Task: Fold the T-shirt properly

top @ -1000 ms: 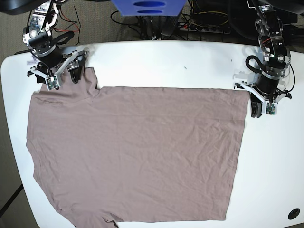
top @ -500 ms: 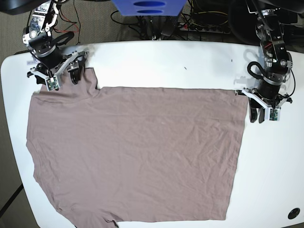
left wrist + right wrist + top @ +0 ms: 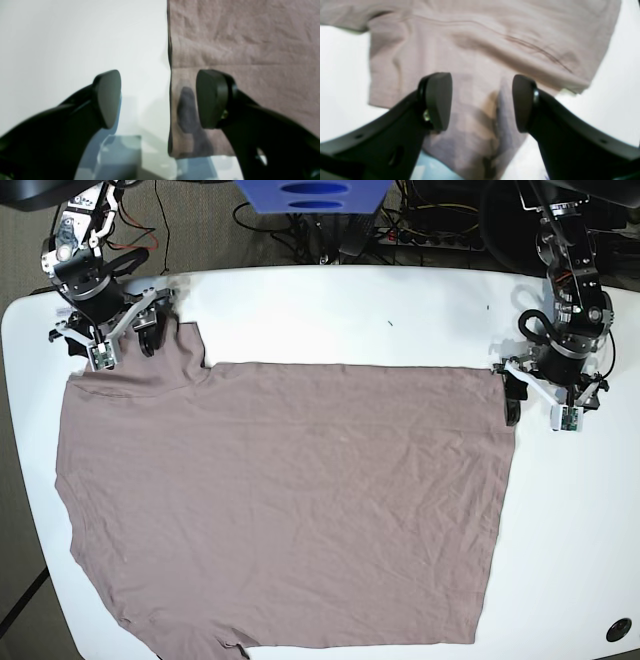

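A white round-cornered table [image 3: 330, 310] fills the base view; beyond its far edge lie cables and a blue object, not identifiable.

The T-shirt [image 3: 290, 500] lies flat on the table, spread as a single wide panel covering most of the surface. One sleeve projects at the far left corner of the view; the hem runs down the right side. Fabric is thin, soft, lightly creased throughout. Judgement: it is light and limp, will drape and sag once lifted, and will slide readily on the smooth table. No stiffness to rely on.

Left gripper [image 3: 157, 100] sits at the far hem corner, fingers spread wide. One finger is over the cloth, the other over bare table, with the hem edge running between them. Nothing is pinched.

Right gripper [image 3: 481, 102] hangs over the sleeve, fingers spread, cloth visible beneath and between them. It does not appear to pinch the cloth; whether the tips touch it cannot be told.

Recommended holds, as a judgement: the hem corner under the left gripper and the sleeve or shoulder edge under the right gripper, where doubled seams give the firmest bite.

Markings: no print, brand or label readable on the T-shirt. No legible writing elsewhere.
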